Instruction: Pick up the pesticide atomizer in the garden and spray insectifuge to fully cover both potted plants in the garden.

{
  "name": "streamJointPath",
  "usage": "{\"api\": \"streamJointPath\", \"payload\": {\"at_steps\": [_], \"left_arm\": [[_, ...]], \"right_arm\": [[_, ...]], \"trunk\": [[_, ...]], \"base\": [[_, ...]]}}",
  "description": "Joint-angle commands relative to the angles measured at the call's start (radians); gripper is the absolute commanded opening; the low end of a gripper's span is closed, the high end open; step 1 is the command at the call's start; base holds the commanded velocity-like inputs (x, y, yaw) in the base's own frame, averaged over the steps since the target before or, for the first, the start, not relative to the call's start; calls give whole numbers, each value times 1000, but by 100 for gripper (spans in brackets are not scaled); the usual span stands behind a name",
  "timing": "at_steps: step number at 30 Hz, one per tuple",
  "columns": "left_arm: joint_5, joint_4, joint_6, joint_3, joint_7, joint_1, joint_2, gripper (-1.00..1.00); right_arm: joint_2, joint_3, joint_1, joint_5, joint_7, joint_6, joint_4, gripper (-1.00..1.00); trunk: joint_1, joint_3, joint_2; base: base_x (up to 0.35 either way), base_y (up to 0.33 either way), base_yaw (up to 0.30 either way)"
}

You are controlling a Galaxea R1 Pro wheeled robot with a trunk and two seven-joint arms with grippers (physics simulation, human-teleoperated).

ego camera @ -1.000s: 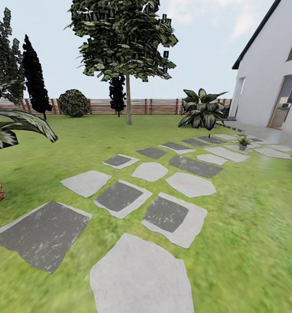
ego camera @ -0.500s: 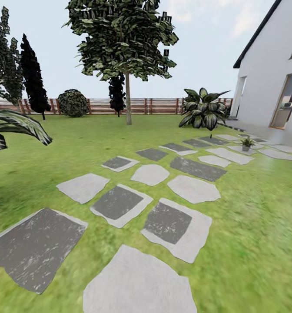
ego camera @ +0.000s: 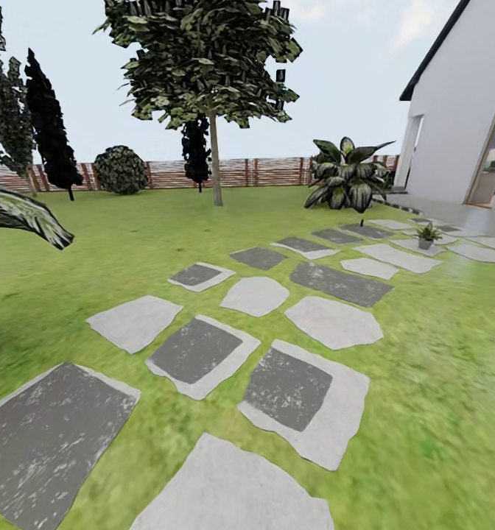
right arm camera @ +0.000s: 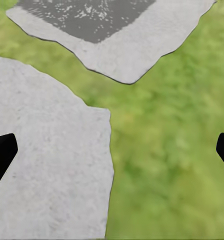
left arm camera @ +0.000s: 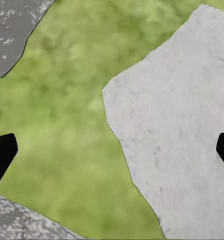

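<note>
I look over the garden lawn, crossed by a path of grey stone slabs. One small potted plant with light-green pointed leaves stands on a far slab at the right, near the house. The pesticide atomizer is out of view. In the left wrist view my left gripper hangs open over grass and a pale slab. In the right wrist view my right gripper is open too, above a pale slab and grass. Nothing sits between either pair of fingers.
A big striped-leaf bush grows beyond the slab path at the right. A tree trunk stands mid-lawn before the brown slatted fence. The white house closes the right side, and a palm frond reaches in from the left.
The whole head view has shifted: the camera has moved forward along the slabs. The palm trunk at the left has slid out of frame, and the potted plant sits further right.
</note>
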Motion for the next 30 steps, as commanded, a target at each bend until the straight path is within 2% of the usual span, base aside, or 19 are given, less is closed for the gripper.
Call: {"api": "streamJointPath", "payload": {"at_steps": [1, 30], "left_arm": [[4, 1, -3, 0, -1, -1, 0, 100], [4, 1, -3, 1, -1, -1, 2, 100]], "right_arm": [[1, -4, -1, 8, -1, -3, 1, 100], [1, -4, -1, 8, -2, -2, 2, 100]], "trunk": [[0, -3, 0], [0, -49, 0]], "base": [[339, 0, 0], [339, 0, 0]]}}
